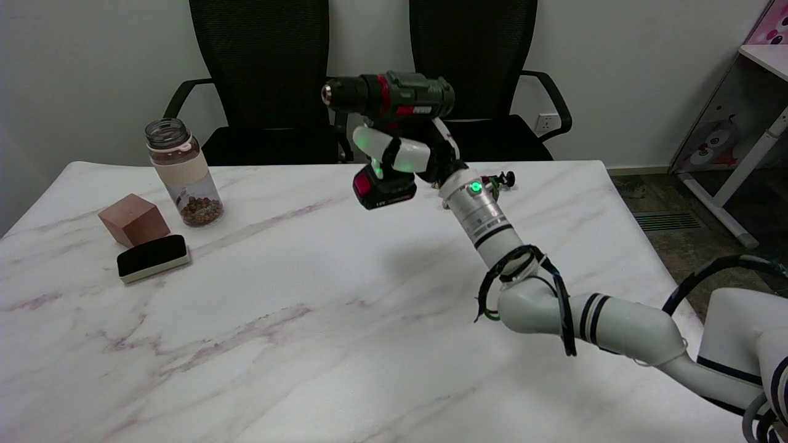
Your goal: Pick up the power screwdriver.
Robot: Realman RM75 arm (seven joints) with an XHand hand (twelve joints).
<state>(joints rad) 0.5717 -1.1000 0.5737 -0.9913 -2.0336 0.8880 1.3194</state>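
The power screwdriver (389,98) is dark green and black with a red band and a red-and-black battery pack at its foot. It hangs upright in the air above the far middle of the marble table (295,320), its chuck pointing left. My right hand (406,154) grips its handle, with white fingers wrapped round the front between the body and the battery. The right arm reaches in from the lower right. Much of the handle is hidden behind the fingers.
At the table's left stand a clear jar (183,173) with brown beads at the bottom, a brown cube (133,219) and a black-topped eraser (152,257). Two black office chairs (265,80) stand behind the table. A white desk (766,92) is at the right.
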